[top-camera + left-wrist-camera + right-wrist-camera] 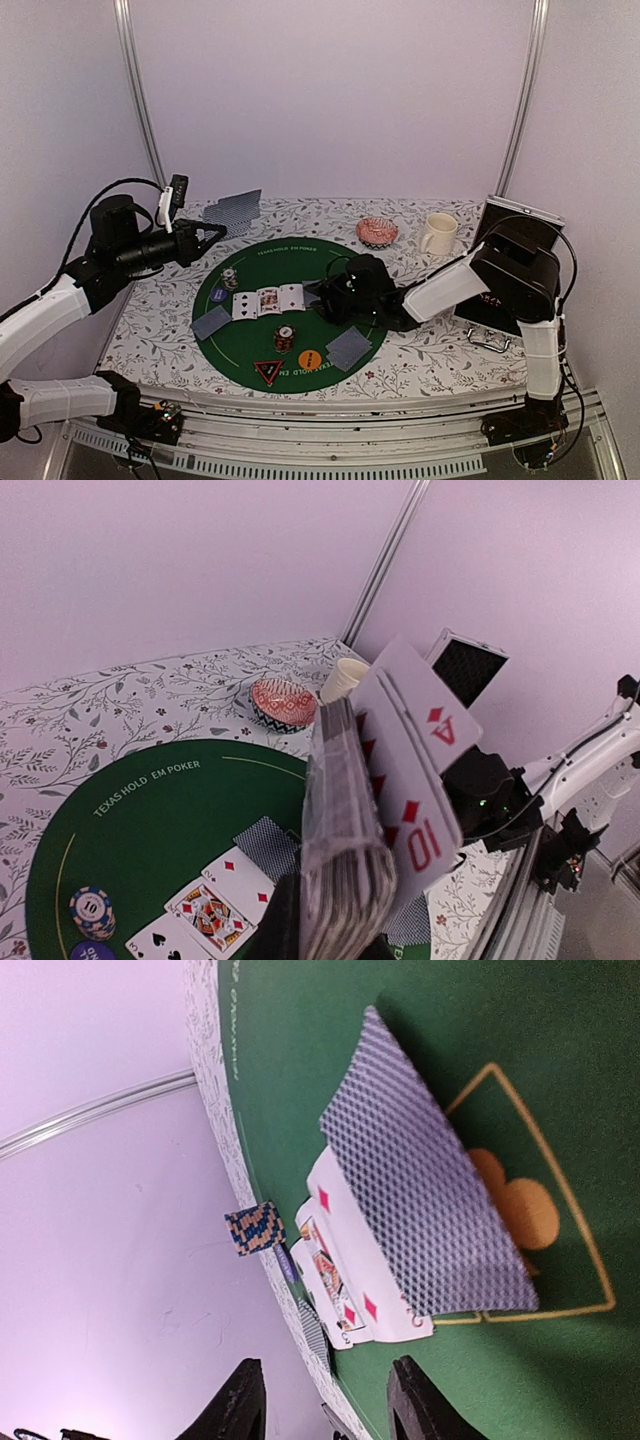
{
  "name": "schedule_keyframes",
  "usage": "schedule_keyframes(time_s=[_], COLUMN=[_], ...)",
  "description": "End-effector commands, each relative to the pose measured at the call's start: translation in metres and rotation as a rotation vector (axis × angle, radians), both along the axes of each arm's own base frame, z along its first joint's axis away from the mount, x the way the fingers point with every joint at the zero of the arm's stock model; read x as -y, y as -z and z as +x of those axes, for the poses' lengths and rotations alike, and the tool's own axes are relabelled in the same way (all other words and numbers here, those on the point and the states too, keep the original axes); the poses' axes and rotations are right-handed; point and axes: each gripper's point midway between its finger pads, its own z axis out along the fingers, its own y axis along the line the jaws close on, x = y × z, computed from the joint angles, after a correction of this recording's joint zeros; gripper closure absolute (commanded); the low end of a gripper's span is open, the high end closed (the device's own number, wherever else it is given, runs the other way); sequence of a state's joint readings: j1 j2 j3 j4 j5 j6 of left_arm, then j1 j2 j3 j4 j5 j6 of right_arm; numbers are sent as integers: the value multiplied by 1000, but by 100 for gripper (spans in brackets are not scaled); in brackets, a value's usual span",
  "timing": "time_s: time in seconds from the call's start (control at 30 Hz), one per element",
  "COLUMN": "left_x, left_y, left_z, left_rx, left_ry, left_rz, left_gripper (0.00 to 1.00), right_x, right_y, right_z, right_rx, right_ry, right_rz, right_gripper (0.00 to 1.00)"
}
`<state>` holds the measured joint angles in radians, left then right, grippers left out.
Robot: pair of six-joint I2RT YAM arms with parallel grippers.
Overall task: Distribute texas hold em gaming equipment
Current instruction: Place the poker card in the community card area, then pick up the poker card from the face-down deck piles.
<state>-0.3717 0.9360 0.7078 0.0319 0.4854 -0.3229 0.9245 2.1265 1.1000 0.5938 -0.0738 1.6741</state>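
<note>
Green mat [300,268]; deck [340,850] gripped (left jaws, seemingly).

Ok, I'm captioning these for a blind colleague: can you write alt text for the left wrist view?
A deck of cards is held upright close to the camera, a ten and an ace of diamonds sticking out. Beyond lies a round green poker mat with face-up cards and a chip stack, then a patterned bowl and a mug.

Pink-patterned bowl [377,232] and cream mug [438,234] are set near each other on floral tablecloth [430,360]; dark case [468,668], possibly open, is stood behind.
</note>
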Motion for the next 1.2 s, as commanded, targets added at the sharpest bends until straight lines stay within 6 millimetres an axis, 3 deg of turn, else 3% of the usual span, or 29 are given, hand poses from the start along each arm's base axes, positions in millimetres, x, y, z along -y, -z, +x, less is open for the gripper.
schedule_keyframes(time_s=[0.0, 0.2, 0.3, 0.37, 0.47, 0.57, 0.67, 0.8, 1.0, 1.17], left_x=[-3, -1, 0, 2, 6, 13, 23, 34, 48, 55], left_y=[-5, -5, -4, -3, -5, -8, -11, -18, -24, -23], left_z=[1, 0, 1, -1, -4, -12, -23, -40, -63, -71], left_rx=[23, 21, 17, 17, 24, 33, 36, 52, 87, 103], left_ry=[-3, 7, 13, 29, 66, 130, 219, 334, 457, 491], left_rz=[-13, -14, -14, -16, -23, -43, -73, -110, -122, -100], left_gripper=[100, 100, 100, 100, 100, 100, 100, 100, 100, 100], right_x=[-9, 4, 11, 17, 22, 31, 32, 24, 9, -12], right_y=[-36, -46, -67, -100, -173, -233, -268, -293, -315, -321], right_z=[-14, -39, -36, -28, -22, -32, -51, -74, -102, -109], right_rx=[61, 85, 198, 356, 753, 1155, 1375, 1601, 1908, 2009], right_ry=[-89, -181, -204, -205, -270, -381, -531, -711, -735, -755], right_rz=[56, 38, -22, -88, -240, -447, -537, -647, -718, -726], right_gripper=[55, 51, 51, 51, 51, 51, 51, 53, 49, 49])
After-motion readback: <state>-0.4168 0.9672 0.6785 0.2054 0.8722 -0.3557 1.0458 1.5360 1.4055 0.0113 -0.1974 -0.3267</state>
